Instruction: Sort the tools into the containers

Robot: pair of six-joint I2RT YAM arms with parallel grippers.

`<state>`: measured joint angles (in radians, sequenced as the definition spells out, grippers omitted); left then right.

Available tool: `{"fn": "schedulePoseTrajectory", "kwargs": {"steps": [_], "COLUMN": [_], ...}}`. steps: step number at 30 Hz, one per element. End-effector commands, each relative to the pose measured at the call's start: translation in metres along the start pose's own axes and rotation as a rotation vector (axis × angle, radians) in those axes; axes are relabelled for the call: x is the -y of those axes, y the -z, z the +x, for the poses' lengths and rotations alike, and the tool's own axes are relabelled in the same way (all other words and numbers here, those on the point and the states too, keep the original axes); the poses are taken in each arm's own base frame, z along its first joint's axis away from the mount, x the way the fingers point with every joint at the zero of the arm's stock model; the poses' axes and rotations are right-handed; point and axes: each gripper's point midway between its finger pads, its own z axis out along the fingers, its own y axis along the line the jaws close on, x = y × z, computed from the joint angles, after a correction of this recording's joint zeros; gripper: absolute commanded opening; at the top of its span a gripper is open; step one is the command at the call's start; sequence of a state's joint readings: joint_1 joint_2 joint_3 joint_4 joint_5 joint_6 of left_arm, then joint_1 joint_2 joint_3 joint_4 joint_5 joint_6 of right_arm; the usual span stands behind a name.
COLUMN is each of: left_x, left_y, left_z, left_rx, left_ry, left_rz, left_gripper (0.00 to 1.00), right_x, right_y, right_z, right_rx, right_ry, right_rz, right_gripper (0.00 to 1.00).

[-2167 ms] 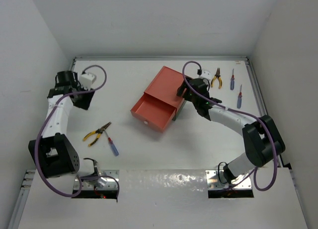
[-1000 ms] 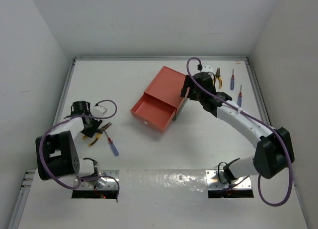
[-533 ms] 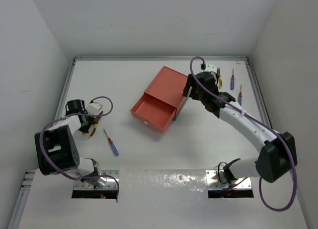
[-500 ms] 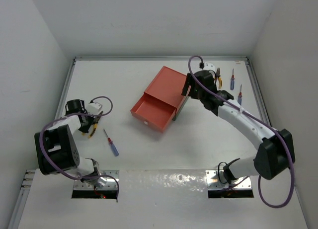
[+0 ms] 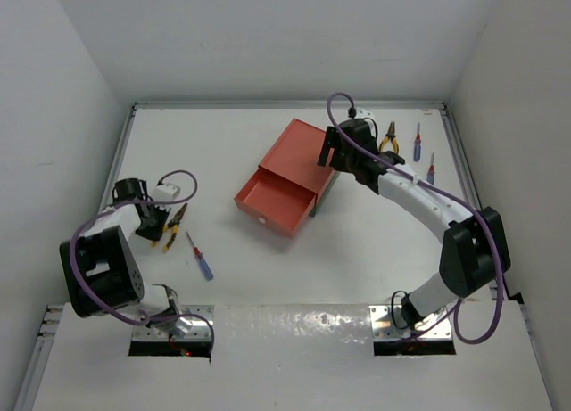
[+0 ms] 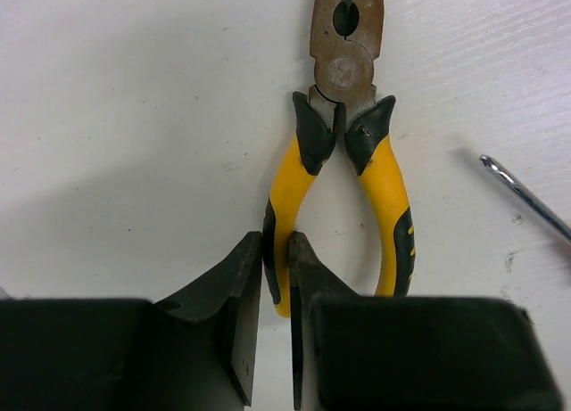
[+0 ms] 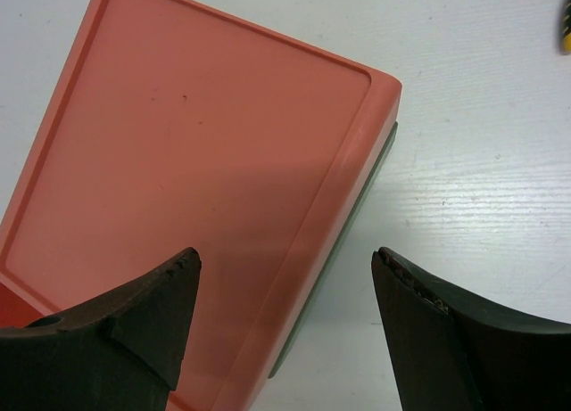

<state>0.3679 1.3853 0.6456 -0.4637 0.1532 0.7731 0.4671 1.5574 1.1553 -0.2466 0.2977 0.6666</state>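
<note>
Yellow-handled pliers (image 6: 346, 68) lie on the white table with the nose pointing away from me. My left gripper (image 6: 275, 242) is shut on their left handle; from above, this gripper (image 5: 153, 222) and these pliers (image 5: 174, 225) sit at the left. A blue-and-red screwdriver (image 5: 200, 257) lies just beside them, its metal tip (image 6: 522, 199) showing in the left wrist view. My right gripper (image 7: 285, 255) hangs open over the right edge of the salmon-red box (image 7: 205, 161), holding nothing. The dark green box (image 7: 357, 224) shows as a sliver beneath. The red drawer (image 5: 275, 201) is pulled open.
A second pair of yellow pliers (image 5: 388, 142) and two more screwdrivers (image 5: 416, 142) (image 5: 431, 168) lie at the back right, close to the raised table rim (image 5: 459, 161). The left arm's cable (image 5: 178, 175) loops over the table beside the left gripper.
My left gripper has shut on the pliers' handle and shifted them slightly. The right arm has stayed over the box's edge.
</note>
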Motion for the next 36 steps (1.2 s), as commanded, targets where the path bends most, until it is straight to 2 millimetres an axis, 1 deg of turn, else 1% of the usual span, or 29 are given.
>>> {"fn": "schedulePoseTrajectory", "kwargs": {"steps": [1, 3, 4, 5, 6, 8, 9, 11, 12, 14, 16, 18, 19, 20, 21, 23, 26, 27, 29, 30, 32, 34, 35, 36], "left_x": [-0.01, -0.011, -0.016, -0.014, -0.02, -0.02, -0.026, -0.029, -0.032, -0.035, -0.034, -0.03, -0.033, -0.033, -0.025, -0.02, -0.015, -0.013, -0.012, -0.012, -0.013, -0.01, -0.008, -0.007], "left_y": [0.011, 0.014, 0.019, 0.022, 0.028, 0.036, 0.042, 0.046, 0.048, 0.048, 0.045, 0.035, 0.03, 0.026, 0.014, 0.001, -0.015, -0.019, -0.023, -0.024, -0.025, -0.028, -0.029, -0.03], "left_z": [-0.022, -0.027, -0.036, -0.038, -0.048, -0.056, -0.064, -0.069, -0.072, -0.073, -0.07, -0.059, -0.057, -0.052, -0.038, -0.024, -0.012, -0.009, -0.01, -0.011, -0.014, -0.012, -0.011, -0.01], "left_rx": [0.072, 0.08, 0.098, 0.102, 0.122, 0.135, 0.154, 0.161, 0.171, 0.175, 0.172, 0.147, 0.153, 0.14, 0.108, 0.084, 0.052, 0.04, 0.041, 0.044, 0.049, 0.037, 0.033, 0.027], "left_ry": [0.042, 0.058, 0.06, 0.074, 0.078, 0.091, 0.093, 0.097, 0.097, 0.097, 0.087, 0.072, 0.056, 0.046, 0.042, 0.032, 0.038, 0.039, 0.045, 0.046, 0.044, 0.03, 0.026, 0.028], "left_rz": [-0.013, -0.009, -0.017, -0.002, -0.011, -0.002, -0.012, -0.021, -0.031, -0.041, -0.046, -0.044, -0.06, -0.071, -0.052, -0.052, -0.037, -0.027, -0.016, -0.013, -0.011, 0.018, 0.03, 0.038], "left_gripper": [0.0, 0.0, 0.0, 0.0, 0.0, 0.0, 0.0, 0.0, 0.0, 0.0, 0.0, 0.0, 0.0, 0.0, 0.0, 0.0, 0.0, 0.0, 0.0, 0.0, 0.0, 0.0, 0.01, 0.09], "right_x": [-0.008, -0.007, -0.008, -0.01, -0.011, -0.012, -0.007, -0.004, 0.001, 0.007, 0.004, 0.001, 0.0, 0.0, 0.0, 0.001, 0.005, 0.005, 0.01, 0.011, 0.014, 0.016, 0.018, 0.018], "right_y": [-0.002, -0.005, -0.006, -0.007, -0.009, -0.012, -0.017, -0.021, -0.023, -0.025, -0.027, -0.029, -0.031, -0.031, -0.032, -0.032, -0.031, -0.03, -0.028, -0.028, -0.026, -0.025, -0.025, -0.024], "right_z": [-0.007, -0.003, -0.002, -0.001, 0.002, 0.004, 0.006, 0.011, 0.012, 0.014, 0.014, 0.016, 0.017, 0.019, 0.018, 0.02, 0.024, 0.023, 0.028, 0.027, 0.031, 0.032, 0.034, 0.034], "right_rx": [0.039, 0.032, 0.029, 0.026, 0.013, 0.001, -0.01, -0.04, -0.044, -0.04, -0.038, -0.046, -0.052, -0.057, -0.055, -0.057, -0.059, -0.053, -0.055, -0.047, -0.05, -0.044, -0.046, -0.043], "right_ry": [-0.035, -0.027, -0.022, -0.02, -0.018, -0.026, -0.037, -0.08, -0.094, -0.101, -0.109, -0.111, -0.111, -0.111, -0.113, -0.114, -0.114, -0.116, -0.119, -0.12, -0.121, -0.12, -0.119, -0.115], "right_rz": [-0.041, -0.042, -0.052, -0.06, -0.074, -0.08, -0.071, -0.068, -0.055, -0.035, -0.051, -0.062, -0.064, -0.065, -0.065, -0.062, -0.054, -0.05, -0.041, -0.04, -0.033, -0.029, -0.026, -0.026], "right_gripper": [0.77, 0.77, 0.77, 0.77, 0.77, 0.77, 0.77, 0.76, 0.76, 0.75, 0.75, 0.75, 0.75, 0.75, 0.75, 0.74, 0.74, 0.74, 0.74, 0.74, 0.74, 0.74, 0.74, 0.74]}}
